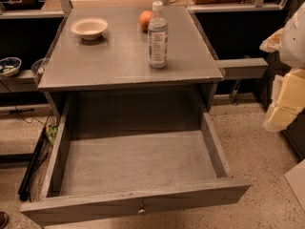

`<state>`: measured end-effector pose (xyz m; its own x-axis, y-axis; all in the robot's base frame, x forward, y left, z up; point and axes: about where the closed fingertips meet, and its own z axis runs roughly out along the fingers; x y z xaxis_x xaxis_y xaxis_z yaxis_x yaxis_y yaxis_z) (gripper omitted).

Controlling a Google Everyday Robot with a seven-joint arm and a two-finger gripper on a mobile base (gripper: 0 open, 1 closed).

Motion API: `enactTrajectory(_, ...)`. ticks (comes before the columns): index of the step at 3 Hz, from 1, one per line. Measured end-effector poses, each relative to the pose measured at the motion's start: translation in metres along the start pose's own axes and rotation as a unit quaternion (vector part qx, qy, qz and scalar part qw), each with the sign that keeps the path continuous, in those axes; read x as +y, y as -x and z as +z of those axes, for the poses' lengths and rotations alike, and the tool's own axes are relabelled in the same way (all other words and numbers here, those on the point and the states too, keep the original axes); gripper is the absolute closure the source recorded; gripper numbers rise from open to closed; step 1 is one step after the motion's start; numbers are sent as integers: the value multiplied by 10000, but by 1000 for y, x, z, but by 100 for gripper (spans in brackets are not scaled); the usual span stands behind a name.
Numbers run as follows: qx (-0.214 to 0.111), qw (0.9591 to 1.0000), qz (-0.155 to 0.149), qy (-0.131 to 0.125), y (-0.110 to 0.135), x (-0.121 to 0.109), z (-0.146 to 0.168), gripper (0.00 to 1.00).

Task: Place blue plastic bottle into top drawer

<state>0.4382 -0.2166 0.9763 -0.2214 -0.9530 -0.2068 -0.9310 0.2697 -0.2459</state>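
Now the blue plastic bottle (157,37) stands upright on the tabletop (109,58), well left of the gripper (285,99), which is fully open, behind the open top drawer (190,194).

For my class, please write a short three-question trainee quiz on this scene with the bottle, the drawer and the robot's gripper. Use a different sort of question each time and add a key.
1. True or false: the blue plastic bottle stands upright on the cabinet top, in front of the orange fruit.
2. Multiple choice: the top drawer is A) shut; B) pulled open with nothing visible inside; C) open with the bottle lying in it.
3. Fill in: the gripper is at the picture's ____ edge, apart from the bottle.

Key: 1 true; 2 B; 3 right.
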Motion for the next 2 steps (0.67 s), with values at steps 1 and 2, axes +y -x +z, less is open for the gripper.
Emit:
enactTrajectory(1, 0, 10000, 0, 0, 0, 0, 0, 0)
enactTrajectory(2, -201, 9998, 58, 73, 7, -10, 0, 0)
